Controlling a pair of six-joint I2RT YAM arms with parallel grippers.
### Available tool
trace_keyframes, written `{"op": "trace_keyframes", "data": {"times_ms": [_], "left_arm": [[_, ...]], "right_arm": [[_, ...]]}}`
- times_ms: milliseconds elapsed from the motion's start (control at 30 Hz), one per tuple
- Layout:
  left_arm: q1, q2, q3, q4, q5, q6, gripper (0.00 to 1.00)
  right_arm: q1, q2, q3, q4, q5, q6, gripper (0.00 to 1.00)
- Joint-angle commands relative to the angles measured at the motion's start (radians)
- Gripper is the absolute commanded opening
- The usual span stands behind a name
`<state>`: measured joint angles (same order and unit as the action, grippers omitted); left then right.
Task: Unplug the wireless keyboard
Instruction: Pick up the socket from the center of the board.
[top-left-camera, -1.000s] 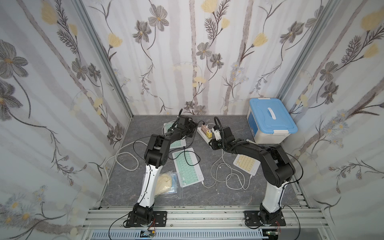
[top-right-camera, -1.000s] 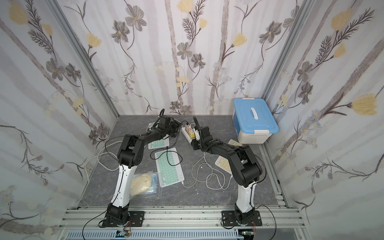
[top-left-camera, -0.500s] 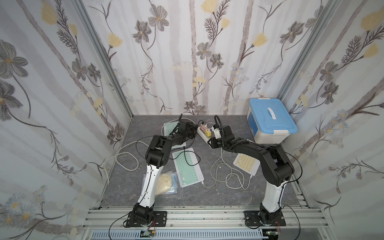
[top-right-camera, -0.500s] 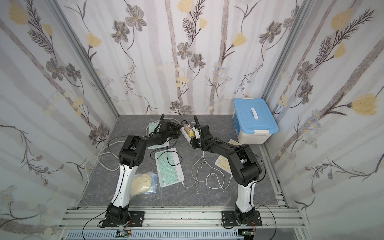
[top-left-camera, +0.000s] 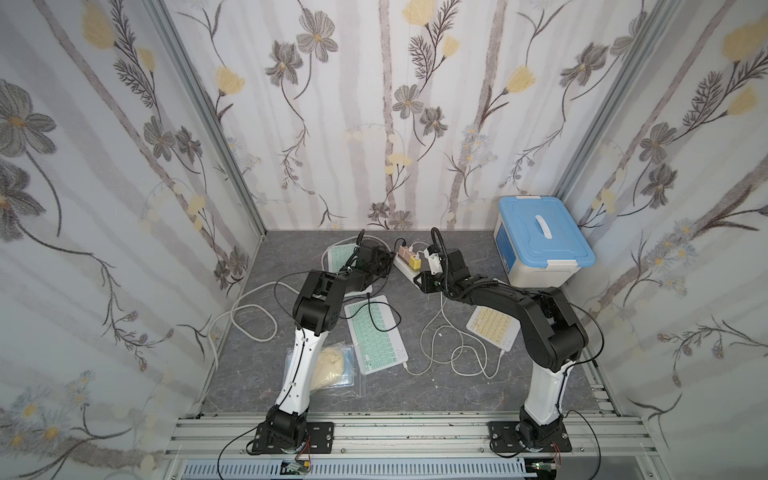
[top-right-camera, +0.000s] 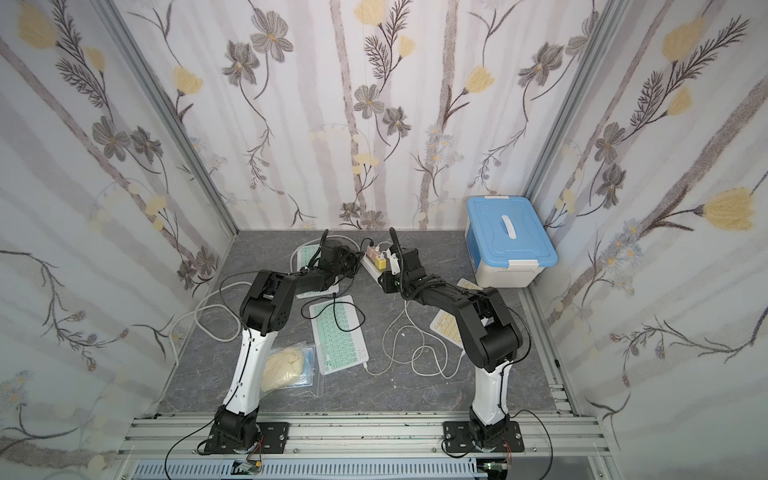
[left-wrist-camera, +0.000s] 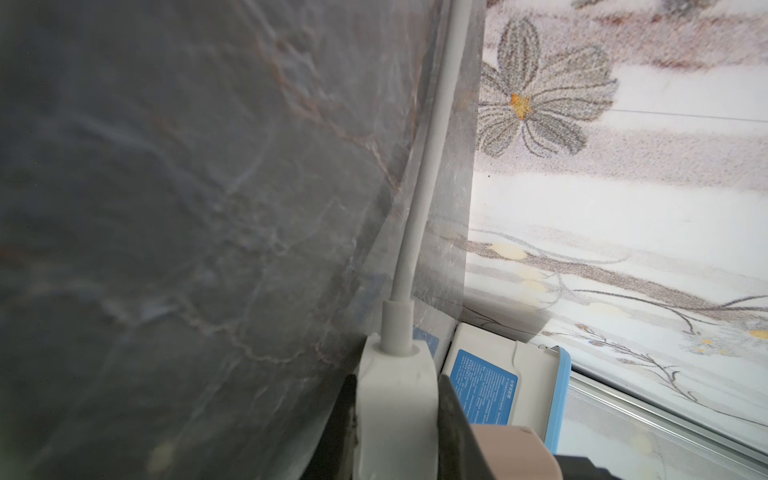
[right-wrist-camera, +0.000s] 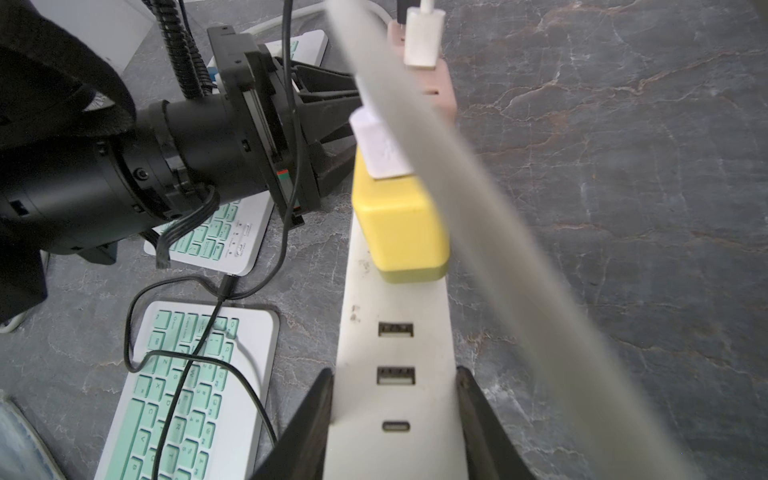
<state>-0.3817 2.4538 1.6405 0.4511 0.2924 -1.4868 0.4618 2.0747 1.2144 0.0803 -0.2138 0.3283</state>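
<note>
A white power strip lies at the back of the table and carries a yellow adapter and a pink adapter. My left gripper is shut on the far end of the strip, and the strip's white cable runs out from it. My right gripper is shut on the near end of the strip, one finger on each side. In both top views a mint keyboard lies mid-table with a white cable at its corner.
A second mint keyboard lies under my left arm, with a black cable looping over the keyboards. A yellow keyboard sits beneath my right arm. A blue-lidded box stands at the back right. A bagged cream item lies front left.
My left gripper has closed on the far end of the power strip. The right gripper has stayed on the strip.
</note>
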Motion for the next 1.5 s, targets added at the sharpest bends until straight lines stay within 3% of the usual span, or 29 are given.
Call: {"op": "trace_keyframes", "data": {"times_ms": [0,33,167,200,300,367,533,867,1033,1167,1300,1467], "left_arm": [[-0.001,0.005,-0.002,-0.036,-0.006,-0.050,0.04],[-0.002,0.002,-0.004,-0.030,-0.007,-0.049,0.00],[-0.002,-0.017,-0.030,0.039,-0.040,-0.047,0.00],[-0.002,-0.022,-0.034,0.055,-0.045,-0.046,0.00],[0.000,-0.031,-0.030,0.101,-0.055,-0.026,0.00],[0.001,-0.036,-0.021,0.143,-0.056,-0.014,0.00],[0.003,-0.055,-0.016,0.228,-0.076,0.018,0.00],[0.018,-0.103,-0.002,0.250,-0.061,0.143,0.00],[0.030,-0.113,-0.010,0.336,-0.034,0.177,0.00],[0.044,-0.122,-0.013,0.423,0.006,0.183,0.00],[0.047,-0.157,-0.007,0.413,0.052,0.245,0.00],[0.050,-0.182,-0.011,0.419,0.091,0.266,0.00]], "right_arm": [[0.006,-0.002,0.004,0.050,-0.019,-0.023,0.00],[0.004,-0.002,0.002,0.050,-0.018,-0.023,0.00],[0.005,-0.005,-0.004,0.048,-0.010,-0.017,0.00],[0.004,-0.006,-0.004,0.044,-0.010,-0.014,0.06],[0.006,-0.020,-0.011,0.031,-0.028,-0.002,0.41],[0.006,-0.049,-0.040,0.038,-0.043,0.010,0.58],[0.010,-0.135,-0.143,0.067,-0.094,0.041,0.72],[0.043,-0.373,-0.270,0.035,-0.201,0.077,0.74],[0.022,-0.472,-0.264,-0.023,-0.162,0.049,0.74],[-0.052,-0.550,-0.268,-0.016,-0.214,0.077,0.74],[-0.144,-0.624,-0.267,0.013,-0.284,0.111,0.81],[-0.307,-0.610,-0.250,0.084,-0.434,0.163,0.87]]}}
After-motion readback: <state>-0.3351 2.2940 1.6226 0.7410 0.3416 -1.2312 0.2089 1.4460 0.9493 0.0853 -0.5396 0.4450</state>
